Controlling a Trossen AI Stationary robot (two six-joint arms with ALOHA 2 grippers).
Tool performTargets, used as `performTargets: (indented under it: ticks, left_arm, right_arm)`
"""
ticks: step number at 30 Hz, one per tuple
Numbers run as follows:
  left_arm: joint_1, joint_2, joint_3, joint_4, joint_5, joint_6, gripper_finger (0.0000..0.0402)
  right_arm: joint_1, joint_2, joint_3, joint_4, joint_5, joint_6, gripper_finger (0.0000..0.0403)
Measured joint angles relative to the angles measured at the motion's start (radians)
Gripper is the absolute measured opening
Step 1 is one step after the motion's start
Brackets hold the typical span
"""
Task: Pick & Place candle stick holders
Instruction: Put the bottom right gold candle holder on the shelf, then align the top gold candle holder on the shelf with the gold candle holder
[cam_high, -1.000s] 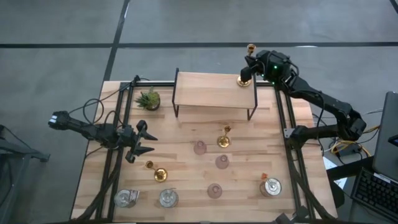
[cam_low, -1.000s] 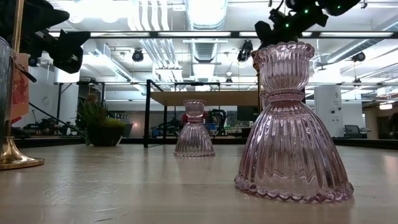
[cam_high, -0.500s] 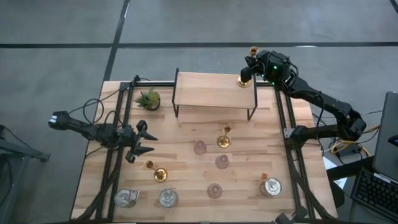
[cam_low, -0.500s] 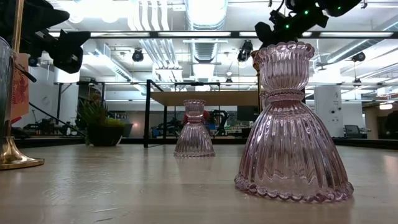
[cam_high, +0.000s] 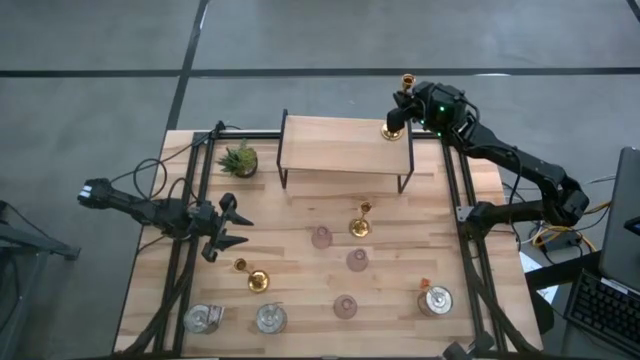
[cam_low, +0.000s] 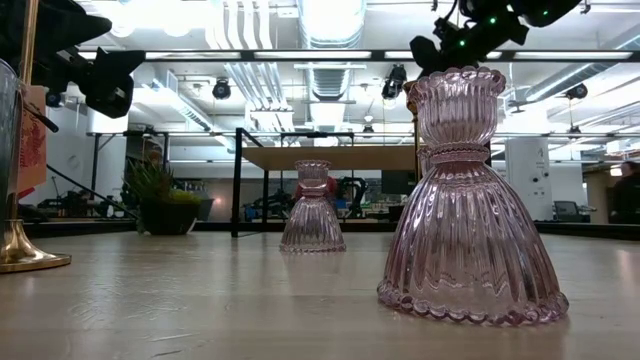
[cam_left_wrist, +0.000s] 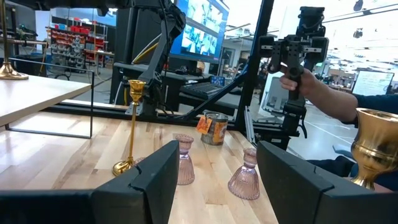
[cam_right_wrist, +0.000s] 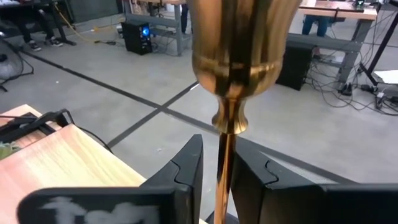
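Gold candle stick holder (cam_high: 393, 128) stands on the raised wooden shelf (cam_high: 340, 146) at its right corner; the right gripper (cam_right_wrist: 219, 180) brackets its stem, fingers slightly parted. The left gripper (cam_left_wrist: 214, 180) hovers wide open, empty.

The right arm reaches to the far right corner, its right gripper (cam_high: 404, 103) with fingers (cam_right_wrist: 186, 165) close about a thin stem. The left arm hovers well above the table at the left edge, left gripper (cam_high: 238, 230) spread apart.
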Motion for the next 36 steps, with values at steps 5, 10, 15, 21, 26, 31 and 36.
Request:
performTargets:
  ticks: [5, 10, 15, 21, 26, 31, 36]
  left_arm:
    - [0.0, 0.0, 0.0, 0.0, 0.0, 0.0, 0.0218]
    - [0.0, 0.0, 0.0, 0.0, 0.0, 0.0, 0.0218]
    - [0.0, 0.0, 0.0, 0.0, 0.0, 0.0, 0.0218]
    - [0.0, 0.0, 0.0, 0.0, 0.0, 0.0, 0.0218]
    - [0.0, 0.0, 0.0, 0.0, 0.0, 0.0, 0.0218]
    - [0.0, 0.0, 0.0, 0.0, 0.0, 0.0, 0.0218]
    - [0.0, 0.0, 0.0, 0.0, 0.0, 0.0, 0.0218]
  right_arm:
    - [0.0, 0.0, 0.0, -0.02, 0.0, -0.002, 0.0086]
    - [0.0, -0.004, -0.001, -0.036, 0.0, 0.002, 0.0113]
    - [0.0, -0.023, -0.001, -0.097, 0.002, -0.004, 0.0141]
    - [0.0, -0.05, -0.001, -0.174, 0.003, -0.042, 0.0167]
    - [0.0, -0.069, -0.001, -0.24, 0.0, -0.048, 0.018]
    - [0.0, -0.087, -0.001, -0.301, 0.0, -0.051, 0.0185]
    - [0.006, -0.114, -0.001, -0.355, -0.01, -0.05, 0.0182]
